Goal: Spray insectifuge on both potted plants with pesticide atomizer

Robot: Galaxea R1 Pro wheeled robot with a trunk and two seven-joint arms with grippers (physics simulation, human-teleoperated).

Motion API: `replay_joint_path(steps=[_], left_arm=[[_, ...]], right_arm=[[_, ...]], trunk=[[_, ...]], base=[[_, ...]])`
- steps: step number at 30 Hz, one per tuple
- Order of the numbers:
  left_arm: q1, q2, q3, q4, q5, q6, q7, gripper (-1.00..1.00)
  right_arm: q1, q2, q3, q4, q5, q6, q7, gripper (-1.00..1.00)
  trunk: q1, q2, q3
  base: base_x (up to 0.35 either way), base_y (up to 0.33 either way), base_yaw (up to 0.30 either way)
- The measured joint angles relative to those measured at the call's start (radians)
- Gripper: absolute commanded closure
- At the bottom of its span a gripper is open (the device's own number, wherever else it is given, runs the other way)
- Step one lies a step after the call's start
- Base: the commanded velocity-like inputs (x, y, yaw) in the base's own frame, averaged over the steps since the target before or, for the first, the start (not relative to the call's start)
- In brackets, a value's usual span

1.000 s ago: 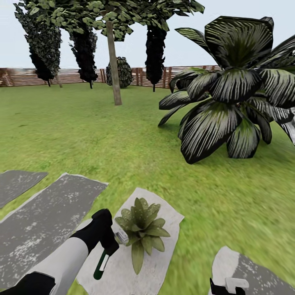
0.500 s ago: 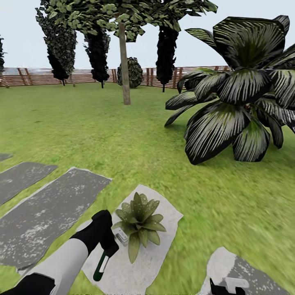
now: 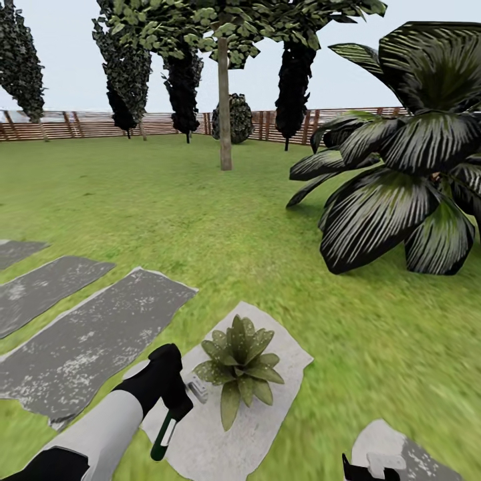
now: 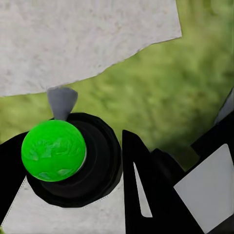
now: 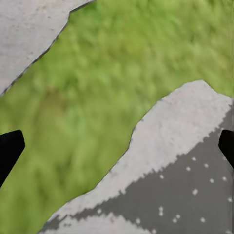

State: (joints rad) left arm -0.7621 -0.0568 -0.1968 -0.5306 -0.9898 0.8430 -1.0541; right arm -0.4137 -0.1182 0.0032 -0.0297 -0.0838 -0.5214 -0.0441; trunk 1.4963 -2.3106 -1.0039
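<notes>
My left gripper (image 3: 175, 394): low and left in the head view, over a stepping stone (image 3: 214, 441), closed around the pesticide atomizer (image 3: 164, 433).
Atomizer: its body hangs below my fingers, its head between them.
Potted plant (image 3: 239, 369): just right of my left gripper, on the same stone, close beside the atomizer's head.
More stones (image 3: 80, 341): left of and beyond my left gripper, on the lawn (image 3: 200, 227).
Large-leaved plant (image 3: 401, 180): well beyond, to the right.
Tree trunk (image 3: 225, 113): far ahead.
Fence (image 3: 87, 124): behind the trees.
My right gripper (image 3: 371, 465): far right, over another stone (image 3: 407, 454).
</notes>
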Motion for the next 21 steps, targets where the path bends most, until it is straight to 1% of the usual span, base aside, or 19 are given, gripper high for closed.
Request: replay_joint_path(steps=[6, 10, 15, 21], left_arm=[[0.0, 0.0, 0.0, 0.001, 0.001, 0.0, 0.002, 1.0], [0.0, 0.0, -0.002, 0.001, 0.0, 0.0, 0.002, 1.0], [0.0, 0.0, -0.001, 0.001, 0.0, -0.001, 0.001, 1.0], [0.0, 0.002, 0.0, 0.001, 0.0, -0.001, 0.001, 1.0]], right_arm=[[0.0, 0.0, 0.0, 0.0, 0.0, 0.0, 0.0, -1.0], [0.0, 0.0, 0.0, 0.0, 0.0, 0.0, 0.0, -1.0], [0.0, 0.0, 0.0, 0.0, 0.0, 0.0, 0.0, -1.0], [0.0, 0.0, 0.0, 0.0, 0.0, 0.0, 0.0, -1.0]], trunk=[[0.0, 0.0, 0.0], [0.0, 0.0, 0.0], [0.001, 0.0, 0.0], [0.001, 0.0, 0.0]], base=[[0.182, -0.212, 0.001], [0.042, -0.264, 0.039], [-0.034, -0.272, 0.236], [-0.153, -0.253, 0.275]])
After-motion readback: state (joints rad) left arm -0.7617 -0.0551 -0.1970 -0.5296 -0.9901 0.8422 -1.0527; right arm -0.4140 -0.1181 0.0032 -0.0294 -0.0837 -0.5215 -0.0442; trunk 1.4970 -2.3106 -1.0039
